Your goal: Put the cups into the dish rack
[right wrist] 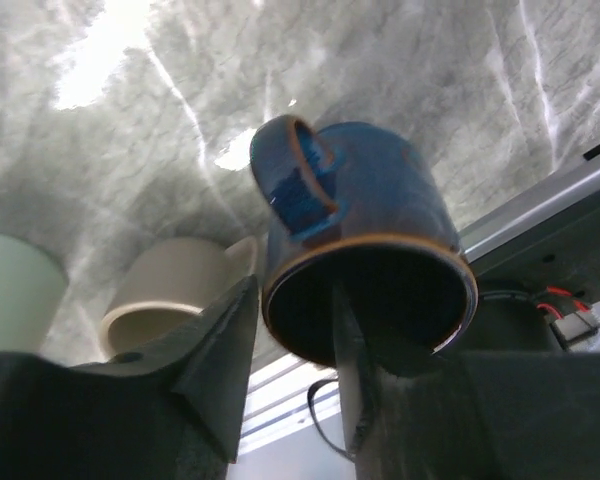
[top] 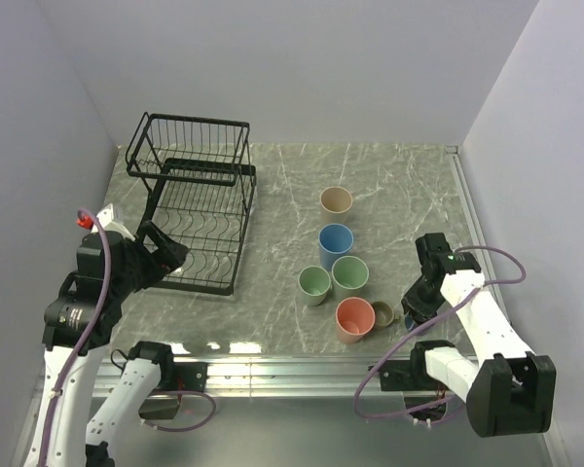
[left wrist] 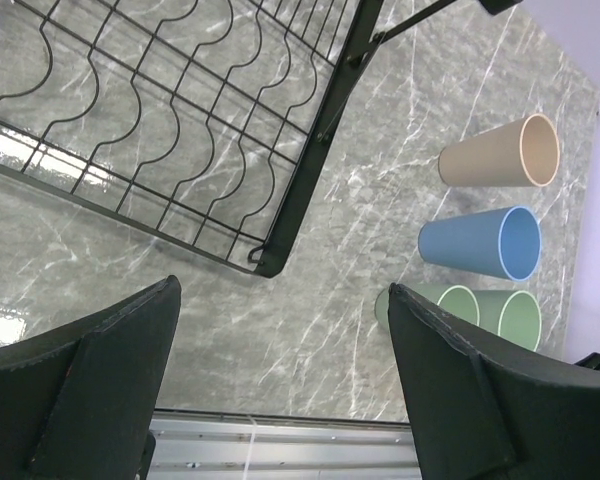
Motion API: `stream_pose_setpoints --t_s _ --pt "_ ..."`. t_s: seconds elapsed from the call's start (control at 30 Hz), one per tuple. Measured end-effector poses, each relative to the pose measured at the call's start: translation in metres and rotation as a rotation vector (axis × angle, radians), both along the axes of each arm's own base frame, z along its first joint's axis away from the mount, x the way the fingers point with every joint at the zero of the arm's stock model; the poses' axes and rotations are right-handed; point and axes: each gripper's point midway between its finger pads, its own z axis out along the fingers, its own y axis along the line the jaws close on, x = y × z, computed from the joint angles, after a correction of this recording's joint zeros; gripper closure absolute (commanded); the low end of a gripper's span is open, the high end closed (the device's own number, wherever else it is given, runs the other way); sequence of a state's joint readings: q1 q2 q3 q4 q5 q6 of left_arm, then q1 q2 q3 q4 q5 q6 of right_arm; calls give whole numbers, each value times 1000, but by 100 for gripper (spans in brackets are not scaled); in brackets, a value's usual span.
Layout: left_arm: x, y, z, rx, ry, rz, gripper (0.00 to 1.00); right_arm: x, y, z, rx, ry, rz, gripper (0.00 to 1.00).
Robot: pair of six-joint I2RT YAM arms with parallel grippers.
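The black wire dish rack stands at the back left and holds no cups. Upright on the table are a beige tumbler, a light blue one, two pale green ones, a salmon one and a small beige mug. My right gripper is closing on the rim of the small dark-blue cup, with one finger inside and one outside. In the top view this gripper hides that cup. My left gripper is open and empty near the rack's front corner.
The beige mug stands close beside the dark-blue cup, with a pale tumbler further left. The metal rail of the table's near edge runs just in front of the cups. White walls close in the table at the back and on both sides.
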State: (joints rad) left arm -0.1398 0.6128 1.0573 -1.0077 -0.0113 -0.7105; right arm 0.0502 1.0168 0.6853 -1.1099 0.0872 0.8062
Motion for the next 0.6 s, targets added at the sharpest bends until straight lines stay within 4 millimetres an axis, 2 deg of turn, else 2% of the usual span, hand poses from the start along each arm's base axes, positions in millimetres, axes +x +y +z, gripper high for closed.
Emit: stream_pose_setpoints --t_s 0.07,0.1,0.13,0.33,0.37,0.47,0.6 --pt "0 -1 -3 1 8 -5 9 0 -1 -4 -6 2 0 78" --pt "-1 -1 -3 2 9 -6 9 2 -2 -5 -11 -3 -4 93" --pt "-1 -1 -3 2 8 -8 9 2 -2 -5 -14 -4 -5 100" --pt "-1 -4 -4 15 13 -30 7 8 -5 2 -65 -17 11 100" --pt "-1 -5 -4 17 17 -38 2 11 -5 9 -78 -27 23 100" --pt "1 -11 3 22 22 -76 1 34 -3 50 -116 -124 46 100" --pt "10 -17 33 22 -15 -104 3 77 1 128 -149 -315 70 100"
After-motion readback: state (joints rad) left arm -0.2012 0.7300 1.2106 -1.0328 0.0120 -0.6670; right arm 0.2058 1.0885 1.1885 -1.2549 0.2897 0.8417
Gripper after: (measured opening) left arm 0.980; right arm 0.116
